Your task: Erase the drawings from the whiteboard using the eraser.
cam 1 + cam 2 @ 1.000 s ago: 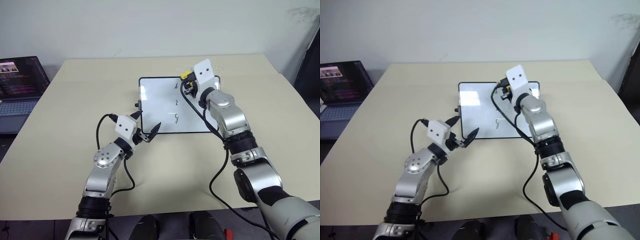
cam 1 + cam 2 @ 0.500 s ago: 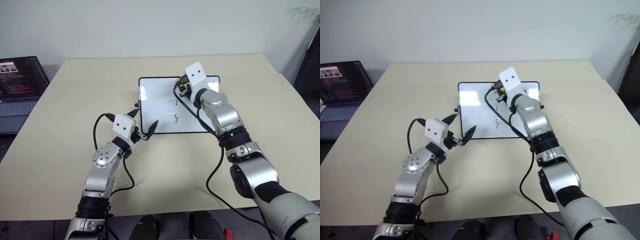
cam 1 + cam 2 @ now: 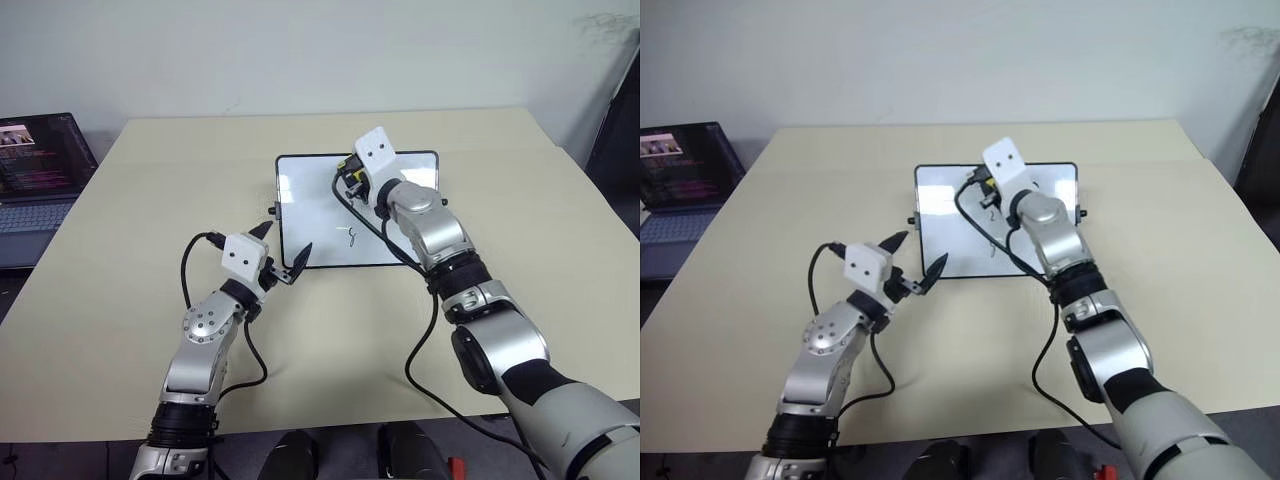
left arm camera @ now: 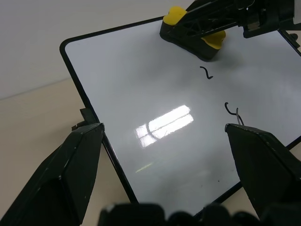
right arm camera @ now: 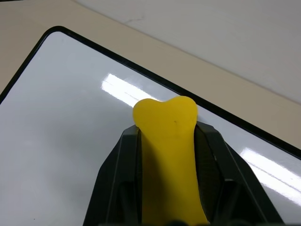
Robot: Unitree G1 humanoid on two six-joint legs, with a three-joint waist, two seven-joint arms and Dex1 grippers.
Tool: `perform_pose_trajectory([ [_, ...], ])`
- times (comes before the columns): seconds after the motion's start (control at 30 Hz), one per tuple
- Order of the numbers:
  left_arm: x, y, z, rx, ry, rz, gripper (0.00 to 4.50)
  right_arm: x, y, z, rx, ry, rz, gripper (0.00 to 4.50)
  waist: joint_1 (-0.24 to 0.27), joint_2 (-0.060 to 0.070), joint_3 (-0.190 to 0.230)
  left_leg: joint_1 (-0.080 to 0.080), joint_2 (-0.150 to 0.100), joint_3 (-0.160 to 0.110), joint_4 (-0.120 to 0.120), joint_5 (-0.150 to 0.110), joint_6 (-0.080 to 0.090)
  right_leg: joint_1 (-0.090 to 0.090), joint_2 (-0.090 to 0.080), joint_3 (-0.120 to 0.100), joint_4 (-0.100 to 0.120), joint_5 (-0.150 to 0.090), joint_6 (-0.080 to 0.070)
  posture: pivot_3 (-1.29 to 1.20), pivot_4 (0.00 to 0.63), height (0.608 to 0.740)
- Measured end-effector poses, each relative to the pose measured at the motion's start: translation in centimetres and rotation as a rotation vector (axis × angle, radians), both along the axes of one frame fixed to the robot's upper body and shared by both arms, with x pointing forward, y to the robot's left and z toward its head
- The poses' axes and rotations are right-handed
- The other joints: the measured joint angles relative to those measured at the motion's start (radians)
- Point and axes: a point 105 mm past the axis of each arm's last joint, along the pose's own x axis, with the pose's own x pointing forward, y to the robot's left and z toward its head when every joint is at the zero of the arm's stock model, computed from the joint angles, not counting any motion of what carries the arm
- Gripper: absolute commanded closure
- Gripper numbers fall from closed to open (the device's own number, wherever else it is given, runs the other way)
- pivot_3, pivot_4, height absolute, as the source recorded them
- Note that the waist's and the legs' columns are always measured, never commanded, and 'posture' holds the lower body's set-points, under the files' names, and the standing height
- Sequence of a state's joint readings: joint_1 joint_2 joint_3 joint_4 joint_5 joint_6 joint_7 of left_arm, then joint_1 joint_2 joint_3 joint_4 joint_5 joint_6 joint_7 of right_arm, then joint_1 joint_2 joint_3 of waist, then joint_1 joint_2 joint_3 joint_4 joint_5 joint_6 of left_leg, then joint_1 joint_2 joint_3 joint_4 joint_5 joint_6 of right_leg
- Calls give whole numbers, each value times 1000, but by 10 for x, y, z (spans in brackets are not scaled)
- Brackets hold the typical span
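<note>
Fingers of the right hand (image 5: 167, 155) pinched the eraser (image 4: 193, 33) on the whiteboard (image 3: 310, 200) at frame centre; the left hand (image 3: 285, 255) stood spread below-left.

Open laptop (image 3: 40, 170) seen at far left, screen lit, set just off the beige table (image 3: 150, 200); pale wall (image 3: 300, 50) behind.

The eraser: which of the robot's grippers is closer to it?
The right gripper: it is clamped on the eraser. The left gripper hovers open at the whiteboard's near left corner.
</note>
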State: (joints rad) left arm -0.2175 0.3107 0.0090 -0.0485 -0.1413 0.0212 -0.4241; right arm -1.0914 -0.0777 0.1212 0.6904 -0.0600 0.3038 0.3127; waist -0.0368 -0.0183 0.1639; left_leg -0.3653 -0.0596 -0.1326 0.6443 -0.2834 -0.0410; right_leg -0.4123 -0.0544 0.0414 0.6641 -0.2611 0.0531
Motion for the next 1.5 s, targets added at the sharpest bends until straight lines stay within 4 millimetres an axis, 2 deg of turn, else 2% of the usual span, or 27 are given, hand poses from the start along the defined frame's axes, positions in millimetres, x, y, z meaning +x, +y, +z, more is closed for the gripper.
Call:
perform_pose_trajectory([
  [0.17, 0, 0, 0, 1, 0, -2, 0, -2, -4, -4, -6, 7, 2, 3167, 1, 0, 0, 0, 0, 0, 0, 0, 0, 0, 0, 0, 0, 0, 0, 0, 150, 740],
  [0.63, 4, -6, 9, 5, -19, -32, 0, -5, -55, -11, -74, -6, -96, 3167, 8, 0, 0, 1, -1, -1, 1, 0, 0, 2, 0, -1, 0, 0, 0, 0, 150, 740],
  [0.8, 4, -6, 10, 6, -20, -34, 0, -6, -66, -13, -88, -3, -111, 3167, 7, 0, 0, 2, -1, -1, 1, 0, 0, 3, 0, -1, 0, 0, 0, 0, 150, 740],
  [1.2, 6, -7, 11, 6, -24, -39, 0, -9, -59, -11, -44, 22, -120, 3167, 5, 0, 0, 1, 0, -1, 1, 0, 0, 3, 0, -1, 0, 1, 0, 0, 150, 740],
  [1.37, 7, -8, 14, 2, -33, -41, 0, -11, -47, -9, -13, 35, -98, 3167, 2, 0, 0, 0, 0, 0, 1, 0, 0, 1, 0, 0, 0, 1, 0, 0, 150, 740],
  [1.5, 13, -12, 26, 1, -65, -50, 0, -11, -33, 6, 1, 7, -68, 3167, 4, 0, 0, 0, 0, 0, 1, 0, 0, 1, 0, 0, 0, 1, 0, 0, 150, 740],
])
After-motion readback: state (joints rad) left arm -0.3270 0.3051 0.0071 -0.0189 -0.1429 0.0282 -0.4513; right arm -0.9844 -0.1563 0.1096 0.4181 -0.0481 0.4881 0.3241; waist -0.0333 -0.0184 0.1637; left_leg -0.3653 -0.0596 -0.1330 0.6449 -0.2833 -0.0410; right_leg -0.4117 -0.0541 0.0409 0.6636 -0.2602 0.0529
